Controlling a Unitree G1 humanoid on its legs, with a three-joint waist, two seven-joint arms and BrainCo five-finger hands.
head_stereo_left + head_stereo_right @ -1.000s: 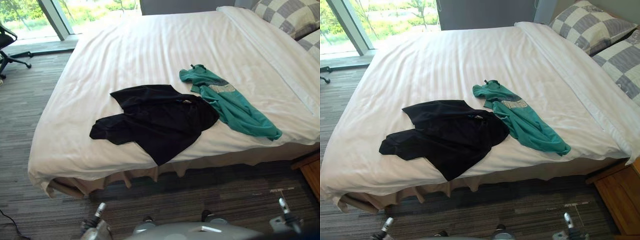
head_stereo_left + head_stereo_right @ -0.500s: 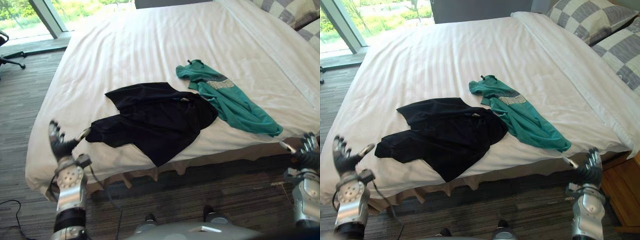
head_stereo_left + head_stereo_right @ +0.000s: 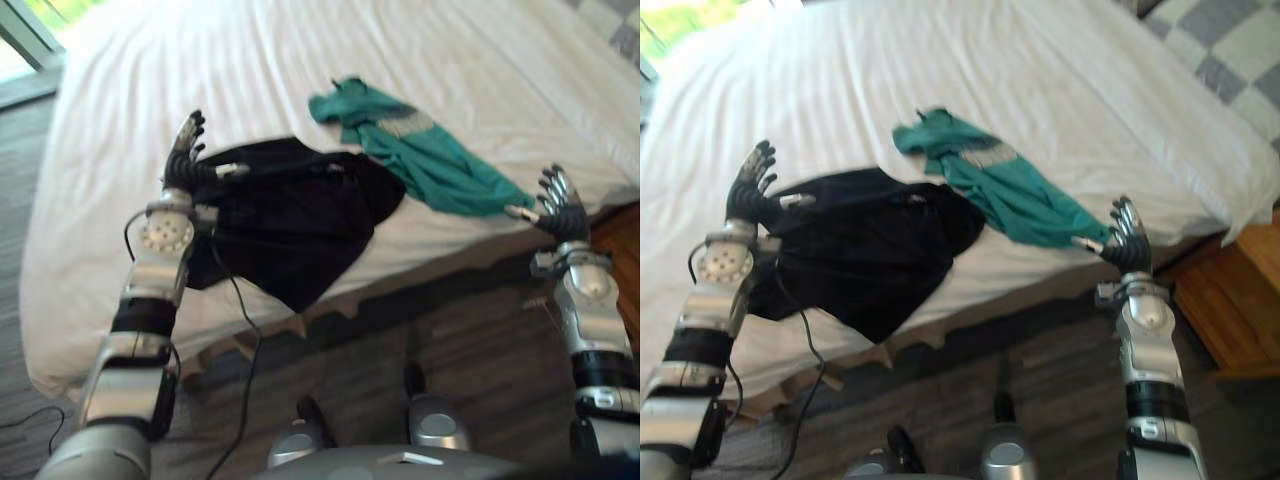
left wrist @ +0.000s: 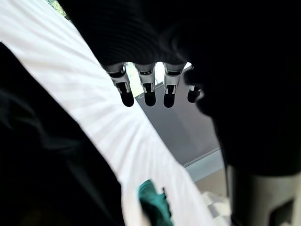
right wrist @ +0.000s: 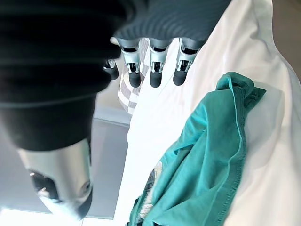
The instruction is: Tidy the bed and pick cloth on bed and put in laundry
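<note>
The white bed [image 3: 300, 60] carries 2 cloths near its front edge. The black cloth [image 3: 290, 220] is the larger, with its lower end just reaching that edge. The teal cloth [image 3: 420, 160] lies to its right, touching it. The left hand [image 3: 183, 165] hovers at the black cloth's left side, fingers straight and spread, holding nothing. The right hand [image 3: 562, 212], likewise spread and empty, is by the teal cloth's front end.

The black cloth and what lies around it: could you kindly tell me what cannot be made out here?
Black cloth: left end hidden behind the left hand and arm, eye views.
Green cloth: cut off by the frame edge, left wrist view.
Pillow: cut by the frame corner, right eye view.
</note>
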